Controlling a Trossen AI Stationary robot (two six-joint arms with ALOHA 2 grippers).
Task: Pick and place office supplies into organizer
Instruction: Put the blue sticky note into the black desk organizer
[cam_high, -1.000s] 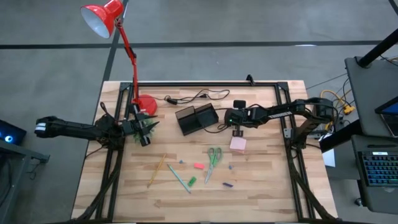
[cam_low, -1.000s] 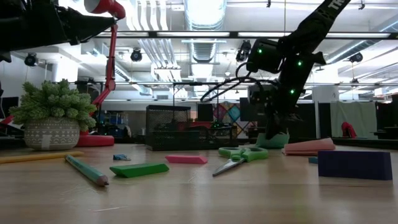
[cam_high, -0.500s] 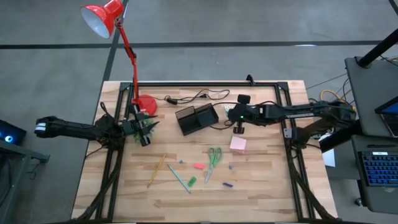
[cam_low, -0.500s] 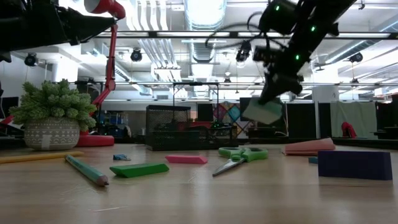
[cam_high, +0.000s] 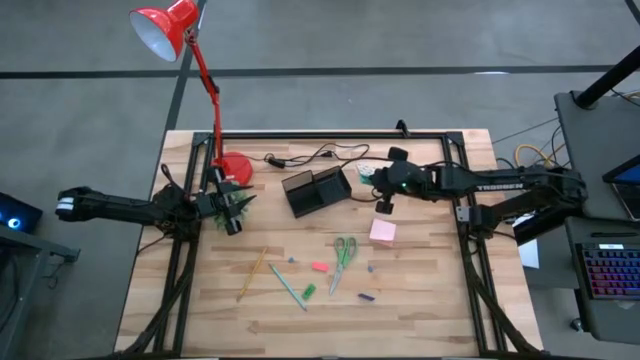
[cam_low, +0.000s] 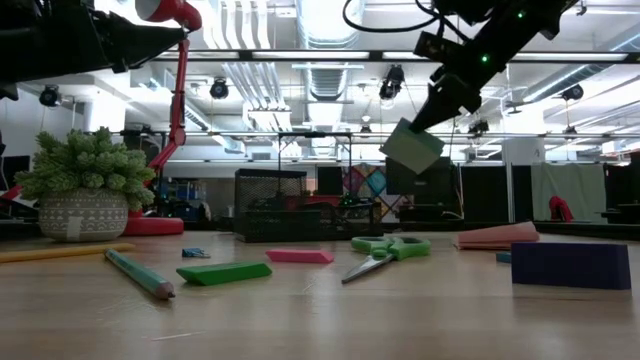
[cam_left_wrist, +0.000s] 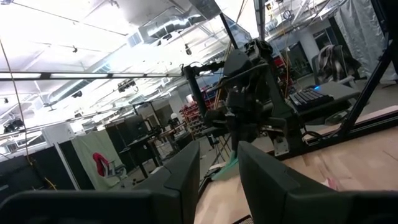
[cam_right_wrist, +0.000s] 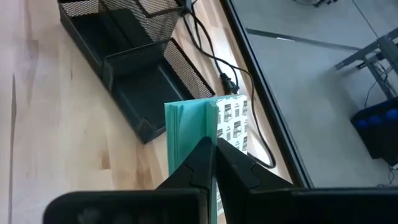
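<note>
My right gripper (cam_high: 378, 178) hangs over the table's far middle, just right of the organizer (cam_high: 317, 190), a black mesh tray. It is shut on a teal sticky-note pad (cam_low: 412, 147), which has a white printed back. On the near half lie the green-handled scissors (cam_high: 343, 255), pink sticky-note pad (cam_high: 382, 232), yellow pencil (cam_high: 252, 272), green pen (cam_high: 287, 287), and red (cam_high: 319, 266), green (cam_high: 308, 291) and purple (cam_high: 366, 297) pieces. My left gripper (cam_high: 232, 225) waits open at the table's left. My right gripper (cam_right_wrist: 214, 146) pinches the teal pad between its two fingers, with teal sheets on one side and the white printed back on the other. The fingers come slanting down from the table's right. The teal pad is lifted clear and hangs tilted below the fingertips.
A red lamp stands with its round base (cam_high: 236, 167) at the far left, with a potted plant (cam_high: 232, 203) beside my left gripper. A black cable (cam_high: 320, 153) runs along the far edge behind the organizer (cam_right_wrist: 130, 68). Bare wood lies between the organizer and the pad.
My right gripper has risen from table height beside the pink pad, carrying the teal pad clear of the table. It has moved toward the far edge and tipped, so the teal pad now hangs tilted higher up.
</note>
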